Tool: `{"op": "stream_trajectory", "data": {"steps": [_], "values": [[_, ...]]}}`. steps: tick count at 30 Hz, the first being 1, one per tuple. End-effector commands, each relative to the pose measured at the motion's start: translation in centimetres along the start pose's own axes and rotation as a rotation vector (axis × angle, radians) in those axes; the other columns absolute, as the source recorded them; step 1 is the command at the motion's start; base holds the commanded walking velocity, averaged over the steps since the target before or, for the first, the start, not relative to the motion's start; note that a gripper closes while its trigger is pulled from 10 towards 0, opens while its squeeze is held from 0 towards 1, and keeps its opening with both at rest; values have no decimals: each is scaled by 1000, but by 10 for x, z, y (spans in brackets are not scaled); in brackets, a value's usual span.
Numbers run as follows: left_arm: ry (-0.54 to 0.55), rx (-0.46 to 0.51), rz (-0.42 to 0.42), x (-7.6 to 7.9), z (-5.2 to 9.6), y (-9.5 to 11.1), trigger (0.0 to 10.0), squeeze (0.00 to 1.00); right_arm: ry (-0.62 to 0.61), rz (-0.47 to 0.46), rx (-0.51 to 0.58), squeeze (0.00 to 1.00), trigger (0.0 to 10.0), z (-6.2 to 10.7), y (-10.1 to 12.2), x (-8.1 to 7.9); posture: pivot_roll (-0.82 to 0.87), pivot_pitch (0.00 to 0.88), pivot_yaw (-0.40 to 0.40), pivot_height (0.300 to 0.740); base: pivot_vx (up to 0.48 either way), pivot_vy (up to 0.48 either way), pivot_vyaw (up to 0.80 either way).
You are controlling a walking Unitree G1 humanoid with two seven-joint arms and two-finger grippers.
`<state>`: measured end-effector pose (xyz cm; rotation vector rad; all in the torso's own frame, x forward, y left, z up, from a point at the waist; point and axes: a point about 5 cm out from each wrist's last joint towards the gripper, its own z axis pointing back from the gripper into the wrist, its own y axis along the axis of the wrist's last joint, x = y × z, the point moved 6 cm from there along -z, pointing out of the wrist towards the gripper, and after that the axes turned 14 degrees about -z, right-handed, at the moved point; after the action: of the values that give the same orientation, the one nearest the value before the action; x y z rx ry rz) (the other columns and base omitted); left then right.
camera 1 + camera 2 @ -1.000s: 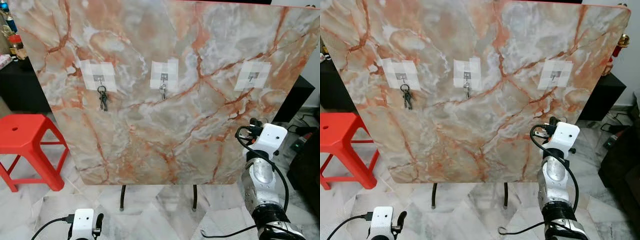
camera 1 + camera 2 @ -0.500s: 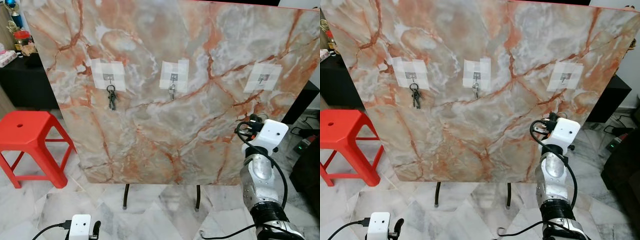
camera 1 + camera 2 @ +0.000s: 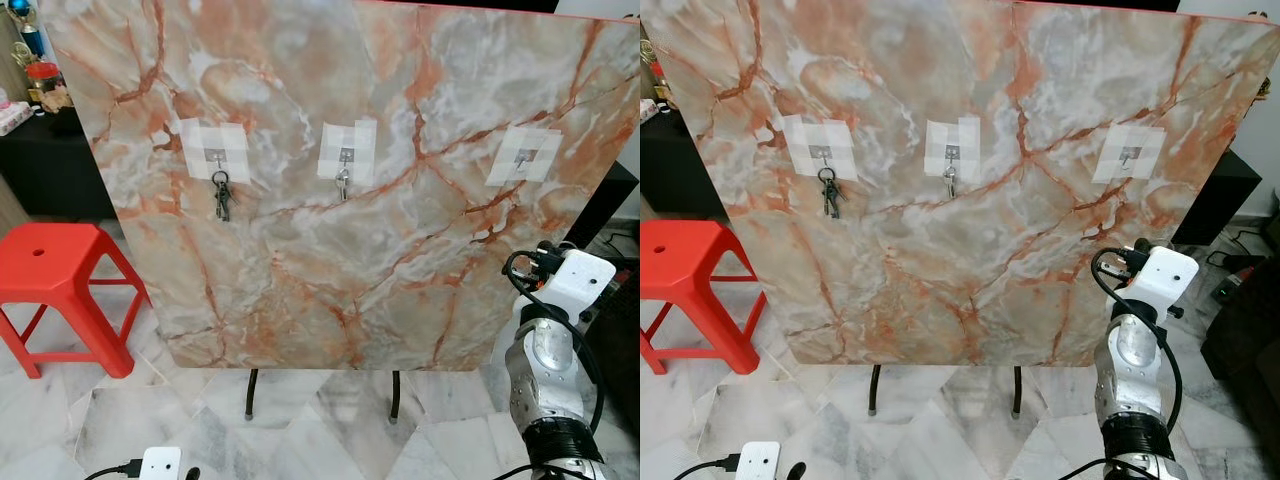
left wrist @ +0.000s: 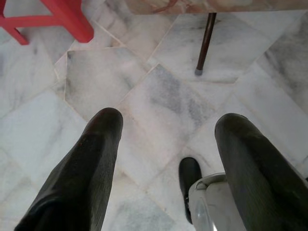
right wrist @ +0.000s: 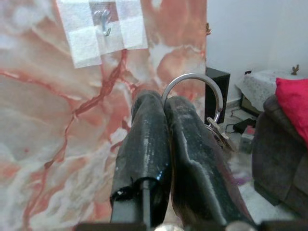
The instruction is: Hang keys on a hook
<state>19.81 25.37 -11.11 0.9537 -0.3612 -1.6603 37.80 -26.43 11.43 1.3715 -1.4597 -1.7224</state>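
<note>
Orange-veined marble fills your forward view: a large panel [image 3: 330, 170] standing upright on thin dark legs [image 3: 250, 393] over a pale marble floor [image 3: 300, 420]. A red plastic stool [image 3: 60, 290] sits on that floor just beside the panel's lower left corner, and a dark cabinet [image 3: 45, 170] stands behind it.

Three small metal hooks are fixed across the panel on pale taped squares. The left hook [image 3: 215, 157] carries a dark bunch of keys [image 3: 221, 197], and the middle hook [image 3: 345, 156] holds a single small key [image 3: 342, 184]. The right hook [image 3: 525, 157] is bare.

Your right arm [image 3: 545, 370] rises at the lower right of the head view, its white wrist housing near the panel's lower right edge and well below the bare hook. Your right pincer [image 5: 166, 103] is clenched on a silver key ring [image 5: 192, 91], fingers pressed together with the ring arching above the tips and keys [image 5: 219, 132] dangling at its side. In the right wrist view the bare hook sits ahead of the fingertips, well apart from the ring.

Your left pincer [image 4: 168, 120] hangs low over the floor tiles, released, its two black fingers spread wide with nothing between them, one panel leg ahead of it.
</note>
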Motion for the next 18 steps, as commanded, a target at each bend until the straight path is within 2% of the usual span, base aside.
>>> {"op": "stream_trajectory", "data": {"steps": [1,10,18], "values": [[-3,-32,10,0,2,-9,10000,0,6,-29,21,0,10000,-4,8,-8,-19,0,-89,740,0,0,0],[-9,-52,9,0,3,-13,10000,0,27,-56,11,0,10000,-4,6,-23,-9,0,-94,740,242,0,0],[-16,-65,10,2,5,-18,10000,0,35,-64,2,0,10000,-3,4,-29,-5,0,-99,740,329,0,0]]}}
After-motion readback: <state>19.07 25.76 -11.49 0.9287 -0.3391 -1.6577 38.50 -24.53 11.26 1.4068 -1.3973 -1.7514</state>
